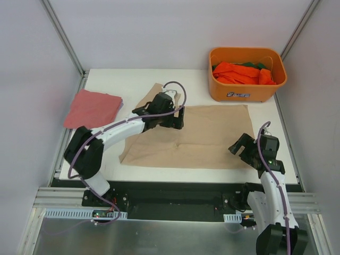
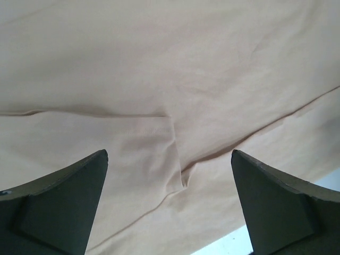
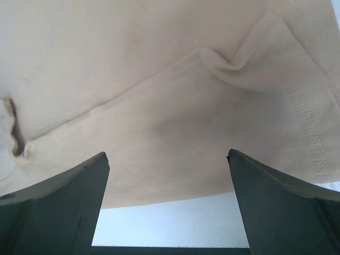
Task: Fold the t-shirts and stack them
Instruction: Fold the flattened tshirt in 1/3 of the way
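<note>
Now the beige shirt [image 1: 202, 138] lies spread, folding seemingly barely begun. The left gripper [image 2: 169, 154] and right gripper [image 3: 167, 154] hover above it, both splayed, empty. Next, each likely pinches an edge.

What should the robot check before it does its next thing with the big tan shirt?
1. Is the left tool open? Ok, its jaws are wide apart above the tan t-shirt.
2. Is the right tool open? Ok, it is wide apart over the shirt's near edge.
3. Is the tan t-shirt smooth? Not ok, creases and a folded flap show.
4. Is the red t-shirt out of the way? Ok, it lies folded, apart to the left.
5. Is either tool touching the cloth? No, both hover above it.
</note>
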